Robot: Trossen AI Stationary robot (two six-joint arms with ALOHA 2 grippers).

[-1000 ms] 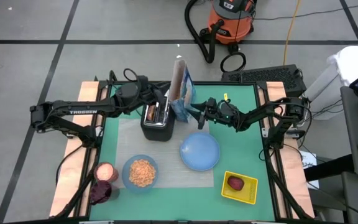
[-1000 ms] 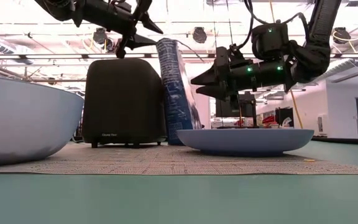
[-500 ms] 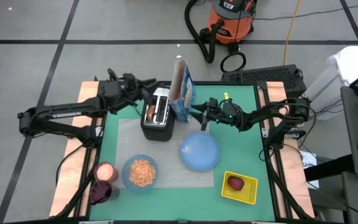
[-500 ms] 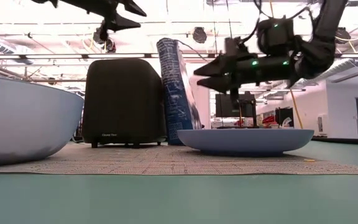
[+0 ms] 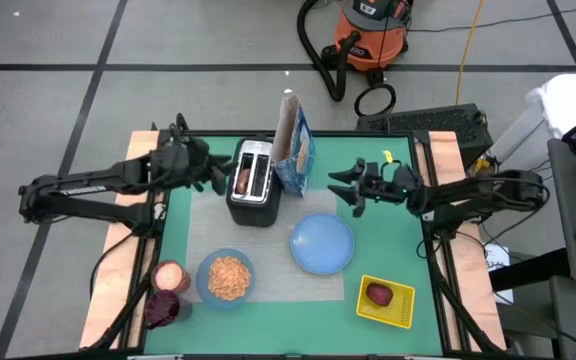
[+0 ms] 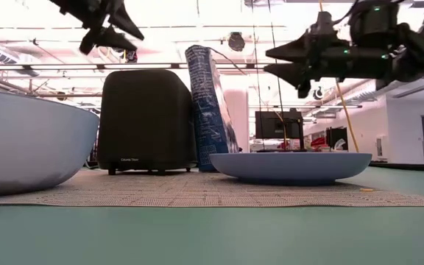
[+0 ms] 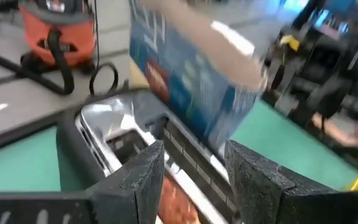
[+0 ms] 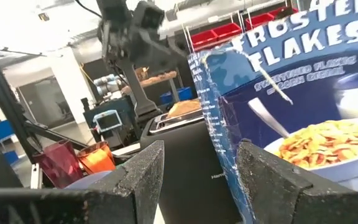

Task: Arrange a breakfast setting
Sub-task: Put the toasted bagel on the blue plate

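on the grey woven mat (image 5: pixel 203 220) sit the light-blue bowl of cereal (image 5: pixel 226 277) and the empty light-blue round plate (image 5: pixel 322 243), so part of the setting looks laid. the small browned bagel (image 5: pixel 241 180) is in the black-and-silver toaster (image 5: pixel 255 183), and the dark red fruit (image 5: pixel 379 294) lies on the yellow square tray (image 5: pixel 400 312) (both probably left to plate). the left claw (image 5: pixel 211 172) and right claw (image 5: pixel 345 188) hover parted and empty either side of the blue cereal box (image 5: pixel 294 145). no spoon shows.
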